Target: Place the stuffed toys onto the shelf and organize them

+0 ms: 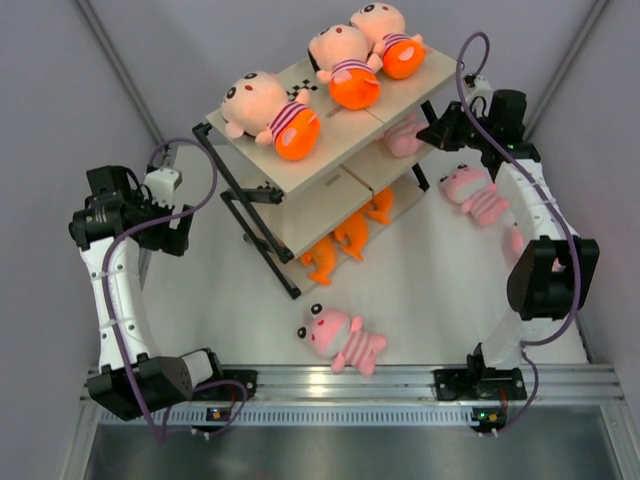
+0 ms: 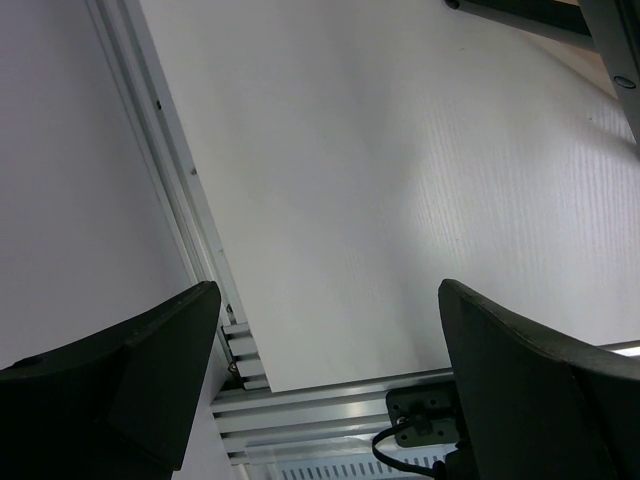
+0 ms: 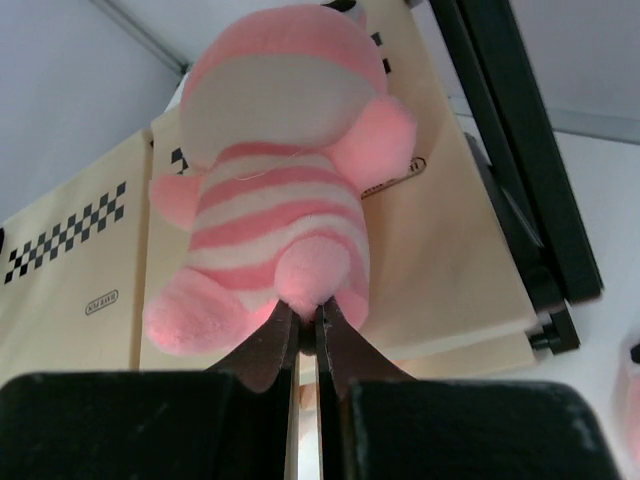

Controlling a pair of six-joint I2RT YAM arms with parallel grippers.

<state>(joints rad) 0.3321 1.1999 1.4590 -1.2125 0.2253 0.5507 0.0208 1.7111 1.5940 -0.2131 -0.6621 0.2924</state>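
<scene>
Right tool (image 3: 305, 322): clenched on the lower end of a pink striped animal (image 3: 275, 180), holding only a thin pinch of plush. The toy is at the right end of the middle board (image 1: 378, 168) of the shelf (image 1: 310, 210), near a black frame post.
Left tool (image 2: 330, 300): released and empty, over bare bench (image 2: 400, 150), well apart from the toys.

Risks (judgement):
- The pinch is small and soft, so the toy could slip or swing out before it is seated.
- The toy is near the board edge. Let go with its weight outboard, it may roll off to the bench.
- The tool is close under the top board (image 1: 340, 125) and beside the frame. A careless withdrawal could knock the rack and shift the toys lying on it.

Count:
- Dolls (image 1: 265, 110): 3, all on the top board.
- Orange creatures (image 1: 350, 235): 3, on the bottom tier, partly hidden.
- Pink animals: 3 sure. One is held and two lie loose on the bench (image 1: 475, 192), (image 1: 340, 338). A pink patch (image 1: 515, 240) by the right forearm may be a fourth; cannot tell.
- Shelf: 1.
</scene>
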